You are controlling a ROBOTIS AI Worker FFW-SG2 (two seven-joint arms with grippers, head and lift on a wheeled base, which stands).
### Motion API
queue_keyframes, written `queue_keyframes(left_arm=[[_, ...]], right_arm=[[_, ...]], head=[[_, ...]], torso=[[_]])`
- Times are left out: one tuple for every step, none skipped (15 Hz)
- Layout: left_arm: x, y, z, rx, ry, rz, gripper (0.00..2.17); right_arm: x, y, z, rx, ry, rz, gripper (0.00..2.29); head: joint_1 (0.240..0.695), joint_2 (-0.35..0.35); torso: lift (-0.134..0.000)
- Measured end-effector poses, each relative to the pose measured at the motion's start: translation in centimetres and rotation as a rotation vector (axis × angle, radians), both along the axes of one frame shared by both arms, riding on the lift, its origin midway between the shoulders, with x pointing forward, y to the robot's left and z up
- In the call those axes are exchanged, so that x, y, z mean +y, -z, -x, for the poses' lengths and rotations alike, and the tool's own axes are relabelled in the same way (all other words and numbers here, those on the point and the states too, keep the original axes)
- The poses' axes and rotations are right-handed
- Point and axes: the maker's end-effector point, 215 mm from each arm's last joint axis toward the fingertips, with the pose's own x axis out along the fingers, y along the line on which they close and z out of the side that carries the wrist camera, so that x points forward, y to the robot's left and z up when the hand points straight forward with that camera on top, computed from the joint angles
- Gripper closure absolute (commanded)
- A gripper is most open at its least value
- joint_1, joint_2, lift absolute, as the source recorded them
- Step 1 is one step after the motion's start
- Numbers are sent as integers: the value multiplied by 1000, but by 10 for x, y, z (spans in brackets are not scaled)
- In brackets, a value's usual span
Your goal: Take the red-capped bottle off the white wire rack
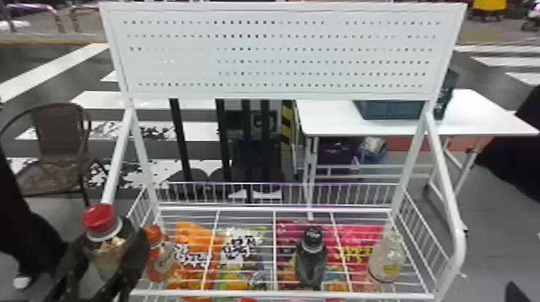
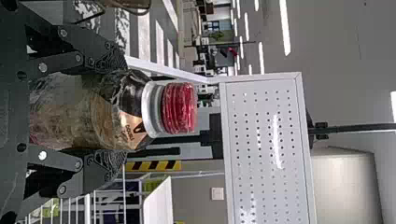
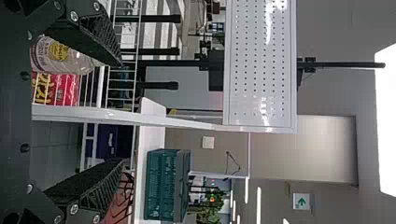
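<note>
Left wrist and head views show us the clear, red-capped bottle (image 2: 70, 112) gripped between the flat black fingers of our left gripper (image 1: 107, 243), cap beyond their tips, white wire rack (image 1: 241, 209) to their right, while our right gripper (image 1: 515, 293) spreads its fingers wide, holding nothing.

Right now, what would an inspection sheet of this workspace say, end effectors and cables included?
Surface: white wire rack with a perforated white panel.
Job's things: clear red-capped bottle, gripped beside the rack's left post.
Clutter: orange-capped bottle, dark black-capped bottle and pale bottle within the rack; colourful snack bags behind its wires.
Left end effector: closed around the red-capped bottle.
Right end effector: fingers apart, nothing between them.
Cables: nothing seen on the rack.
Surroundings: brown chair; white table bearing a dark teal plastic crate.
</note>
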Motion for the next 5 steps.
queue_keyframes(left_arm=[[0, 1, 0, 1, -1, 0, 1905], [1, 1, 0, 2, -2, -1, 1905], [1, 1, 0, 2, -4, 0, 1905], [1, 1, 0, 1, -5, 1, 1905], [1, 1, 0, 1, -6, 2, 1905]], right_arm=[[0, 0, 0, 0, 0, 0, 167], [0, 0, 0, 0, 0, 0, 167], [0, 0, 0, 1, -1, 1, 167], [1, 0, 1, 2, -1, 1, 167], [1, 0, 1, 2, -1, 2, 167]], head=[[499, 0], [499, 0], [499, 0], [499, 0], [499, 0]], torso=[[0], [0], [0], [0], [0]])
